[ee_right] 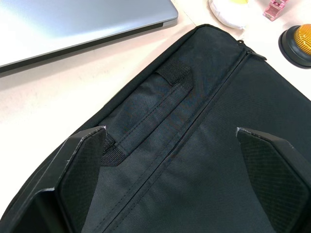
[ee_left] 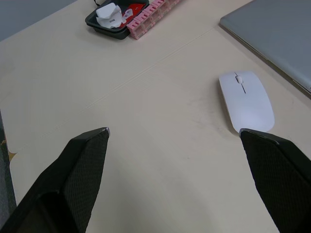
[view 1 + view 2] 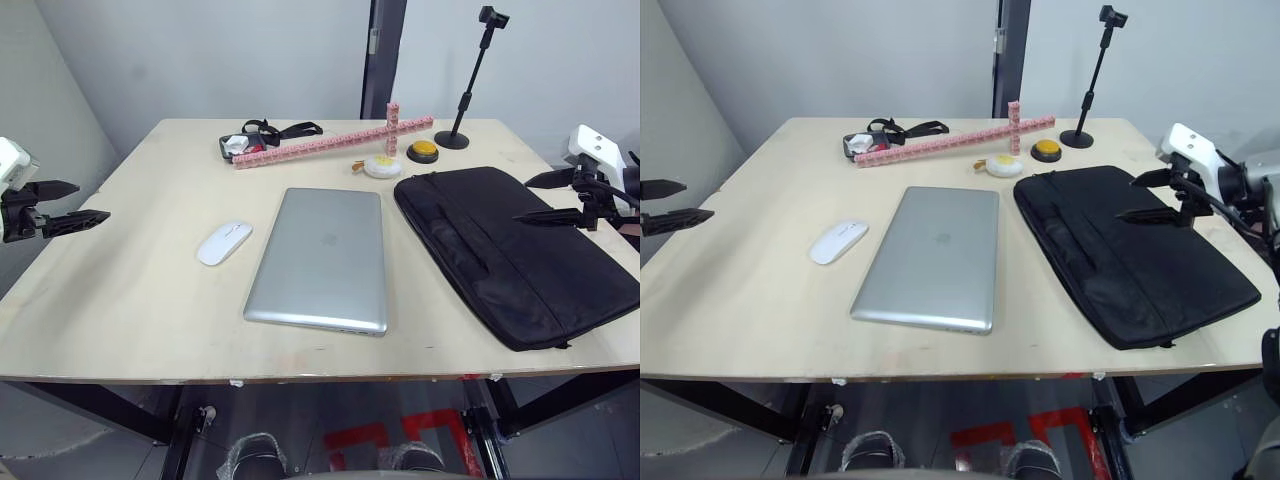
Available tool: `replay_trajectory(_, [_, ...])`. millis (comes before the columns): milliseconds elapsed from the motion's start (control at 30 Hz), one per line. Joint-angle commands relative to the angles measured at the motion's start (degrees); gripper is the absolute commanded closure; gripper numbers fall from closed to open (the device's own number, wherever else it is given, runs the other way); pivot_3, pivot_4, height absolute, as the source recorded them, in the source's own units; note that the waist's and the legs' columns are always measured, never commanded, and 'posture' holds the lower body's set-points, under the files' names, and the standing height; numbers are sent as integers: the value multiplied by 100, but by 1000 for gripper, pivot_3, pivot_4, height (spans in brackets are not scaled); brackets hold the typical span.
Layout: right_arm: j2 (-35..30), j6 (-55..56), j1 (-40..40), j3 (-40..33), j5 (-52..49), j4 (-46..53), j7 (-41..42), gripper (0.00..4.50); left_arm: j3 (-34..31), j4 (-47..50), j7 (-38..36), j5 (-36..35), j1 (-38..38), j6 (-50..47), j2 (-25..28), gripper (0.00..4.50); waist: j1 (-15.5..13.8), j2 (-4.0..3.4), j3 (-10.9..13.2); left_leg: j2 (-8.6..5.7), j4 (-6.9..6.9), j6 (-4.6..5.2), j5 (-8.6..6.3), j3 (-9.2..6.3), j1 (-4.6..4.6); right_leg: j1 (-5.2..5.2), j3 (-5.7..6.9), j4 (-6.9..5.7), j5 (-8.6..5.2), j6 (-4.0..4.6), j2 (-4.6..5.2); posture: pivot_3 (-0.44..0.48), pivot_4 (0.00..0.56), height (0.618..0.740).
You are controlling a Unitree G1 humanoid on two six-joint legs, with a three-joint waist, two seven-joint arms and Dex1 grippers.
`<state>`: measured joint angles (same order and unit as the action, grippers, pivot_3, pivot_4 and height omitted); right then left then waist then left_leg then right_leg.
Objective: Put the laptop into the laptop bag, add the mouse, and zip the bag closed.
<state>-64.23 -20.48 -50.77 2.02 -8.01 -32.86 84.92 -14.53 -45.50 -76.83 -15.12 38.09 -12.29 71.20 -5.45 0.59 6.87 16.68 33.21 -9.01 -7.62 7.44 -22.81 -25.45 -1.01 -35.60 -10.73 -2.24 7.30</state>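
The laptop (image 3: pixel 320 258) is taken as the landmark; it is seen lying closed and flat near the middle of the pale wooden table (image 3: pixel 130 300), with a faint logo at the centre of its lid. The logo's shape cannot be made out, and no readable writing or brand is found on any object.

The mouse (image 3: pixel 224 242) is seen just beside the laptop, on the robot's left of it, apart from its edge. The laptop bag (image 3: pixel 510 250) is laid flat on the robot's right of the laptop, near but not touching it, with its strap handle (image 1: pixel 146 116) lying flat on the fabric and a zipper line (image 1: pixel 194 121) running along it.

Beyond the far edge of the laptop, a long pink block bar (image 3: pixel 330 142) is seen, with a short upright pink post (image 3: pixel 392 128) rising from it. A small black tray (image 3: pixel 238 148) with a black strap is found at the bar's left end. A white plush egg with a yellow face (image 3: pixel 382 166) and a yellow button on a black base (image 3: pixel 424 151) are placed between the laptop's far right corner and a black stand (image 3: pixel 466 90).

The left gripper (image 3: pixel 66 205) is held well left of the laptop, near the table's edge, fingers spread apart and empty. The right gripper (image 3: pixel 548 197) is held over the laptop bag, fingers likewise spread, grasping nothing.
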Motion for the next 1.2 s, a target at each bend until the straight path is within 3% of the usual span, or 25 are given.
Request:
replay_trajectory(33, [-139, 50, 10, -250, -109, 129, 24, 31, -3, 14, -47, -10, 220, -74, 76, 11, 0, 0, 0, 0, 0, 0, 0, 0, 0, 0, 0, 0, 0, 0, 0, 0, 150, 740])
replay_trajectory(600, [-151, 477, 2, -266, -61, -283, 19, 31, 54, 14, -29, 4, 314, -142, 47, 11, 0, 0, 0, 0, 0, 0, 0, 0, 0, 0, 0, 0, 0, 0, 0, 0, 150, 740])
replay_trajectory(1200, [-95, 165, 111, -221, -68, 207, -178, 31, 76, 68, -110, -8, 356, -206, 22, 11, -6, 0, 0, 0, 0, 0, 0, 0, -1, 0, 0, 0, 0, 0, 0, 0, 150, 740])
